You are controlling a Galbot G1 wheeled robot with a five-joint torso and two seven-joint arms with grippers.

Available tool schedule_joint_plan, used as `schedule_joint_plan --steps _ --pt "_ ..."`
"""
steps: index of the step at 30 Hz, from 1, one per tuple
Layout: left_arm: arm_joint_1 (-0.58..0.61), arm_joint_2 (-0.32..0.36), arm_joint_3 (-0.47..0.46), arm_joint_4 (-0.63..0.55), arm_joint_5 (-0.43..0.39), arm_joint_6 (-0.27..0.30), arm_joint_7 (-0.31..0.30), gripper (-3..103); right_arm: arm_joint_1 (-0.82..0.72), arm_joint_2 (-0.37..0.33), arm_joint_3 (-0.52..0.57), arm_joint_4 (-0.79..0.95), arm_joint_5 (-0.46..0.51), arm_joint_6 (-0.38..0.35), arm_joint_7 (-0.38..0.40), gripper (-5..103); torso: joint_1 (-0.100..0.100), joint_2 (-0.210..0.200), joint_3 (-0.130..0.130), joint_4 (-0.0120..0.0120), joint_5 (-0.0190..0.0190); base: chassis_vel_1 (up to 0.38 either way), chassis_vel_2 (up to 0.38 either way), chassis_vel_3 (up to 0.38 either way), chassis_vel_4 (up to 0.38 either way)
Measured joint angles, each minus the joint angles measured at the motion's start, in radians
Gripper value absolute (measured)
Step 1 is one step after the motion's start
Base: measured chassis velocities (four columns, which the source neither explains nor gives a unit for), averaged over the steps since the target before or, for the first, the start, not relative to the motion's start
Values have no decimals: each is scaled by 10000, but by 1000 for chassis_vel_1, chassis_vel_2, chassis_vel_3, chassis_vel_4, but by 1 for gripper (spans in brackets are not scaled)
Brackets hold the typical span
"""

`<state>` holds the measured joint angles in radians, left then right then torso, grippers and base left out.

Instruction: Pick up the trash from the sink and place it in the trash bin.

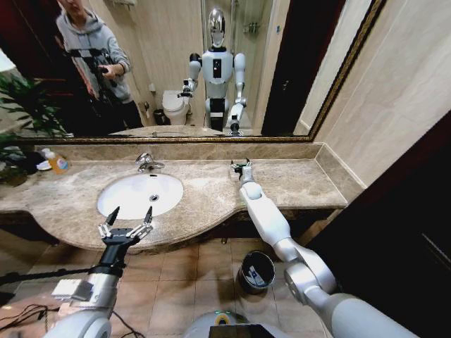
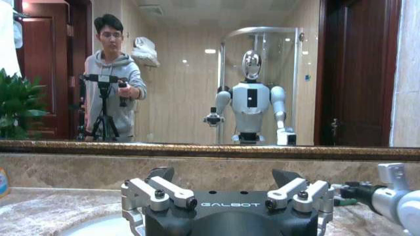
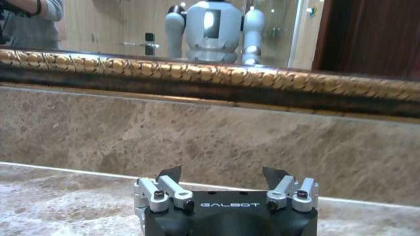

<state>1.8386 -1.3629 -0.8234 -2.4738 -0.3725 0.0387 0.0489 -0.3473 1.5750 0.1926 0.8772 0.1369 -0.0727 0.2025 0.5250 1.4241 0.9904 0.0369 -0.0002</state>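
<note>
The white oval sink (image 1: 130, 191) sits in the marble countertop (image 1: 296, 184), bare white but for its drain; the trash is out of view. My left gripper (image 1: 132, 215) hovers open over the counter's front edge, just before the basin, with nothing between its fingers (image 2: 223, 176). My right gripper (image 1: 241, 166) rests low over the counter near the back wall, right of the sink, open and holding nothing (image 3: 222, 173). The trash bin (image 1: 256, 271) stands on the floor below the counter, between my arms, with pale bits inside.
A chrome faucet (image 1: 148, 163) rises behind the basin. An orange-labelled soap bottle (image 1: 56, 163) and a plant (image 1: 17, 134) stand at the counter's far left. The framed mirror (image 1: 176, 70) spans the wall behind. Cables lie on the tiled floor (image 1: 21, 313).
</note>
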Motion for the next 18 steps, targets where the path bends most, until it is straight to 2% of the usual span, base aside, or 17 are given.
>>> schedule_joint_plan --steps 4,8,10,14,18 --pt "0 0 0 0 0 0 0 100 229 324 224 -602 -420 160 62 88 0 0 0 1 3 0 0 0 0" --pt "0 -1 0 0 0 0 -1 100 594 374 671 -1411 -1187 583 89 90 0 0 0 0 1 0 0 0 0" --pt "0 0 0 0 0 0 0 100 719 372 886 -1816 -1865 941 -57 90 0 0 1 -2 1 0 0 0 0" --pt "0 -1 0 0 0 0 0 100 754 368 926 -1991 -1986 972 -150 90 1 0 0 -2 4 0 0 0 0" --pt "0 0 0 0 0 0 -1 100 867 356 1191 -2419 -1581 819 -154 90 0 0 0 -1 2 0 0 0 0"
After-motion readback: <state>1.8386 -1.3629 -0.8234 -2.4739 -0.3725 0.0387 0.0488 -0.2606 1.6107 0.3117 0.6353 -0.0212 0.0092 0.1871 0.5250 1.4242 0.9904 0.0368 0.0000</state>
